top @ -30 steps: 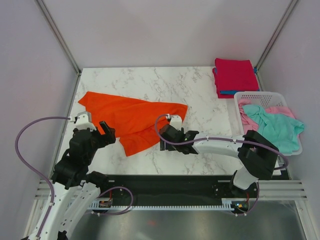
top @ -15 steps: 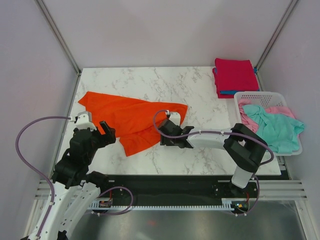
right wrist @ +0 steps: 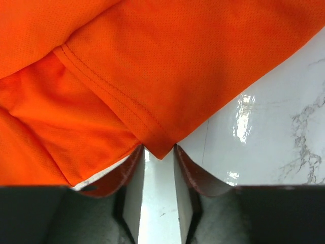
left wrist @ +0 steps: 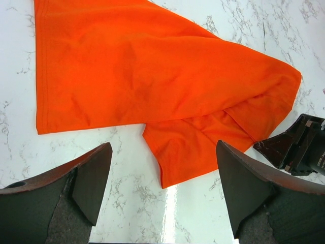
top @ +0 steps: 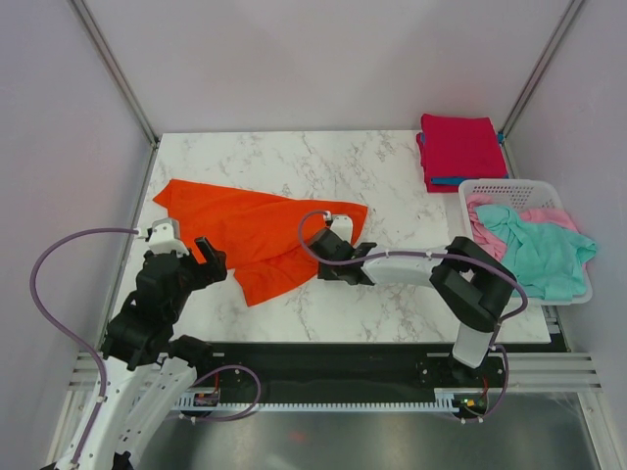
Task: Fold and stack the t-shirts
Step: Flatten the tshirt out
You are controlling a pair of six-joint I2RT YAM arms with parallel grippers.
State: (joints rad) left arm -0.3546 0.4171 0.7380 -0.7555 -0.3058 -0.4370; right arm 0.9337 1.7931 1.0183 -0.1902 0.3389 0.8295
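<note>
The orange-red t-shirt (top: pixel 245 230) lies crumpled and spread on the left half of the marble table. It shows large in the left wrist view (left wrist: pixel 152 76) and the right wrist view (right wrist: pixel 152 61). My left gripper (top: pixel 211 257) hovers over the shirt's near lower flap, jaws wide open and empty (left wrist: pixel 163 170). My right gripper (top: pixel 319 262) sits low at the shirt's near right corner. Its jaws are narrowly apart (right wrist: pixel 159 151), and the hemmed corner tip lies between the fingertips (right wrist: pixel 136 155), with bare table showing in the gap.
A folded magenta t-shirt (top: pixel 458 147) lies on a blue one (top: pixel 446 181) at the far right. A white slotted basket (top: pixel 509 186) at the right edge holds a teal t-shirt (top: pixel 549 250) and a pink one (top: pixel 549 215). The right gripper body shows in the left wrist view (left wrist: pixel 297 147).
My right gripper has moved down to the shirt's near right corner, and its arm has stretched out. The left arm and the shirt have not moved.
</note>
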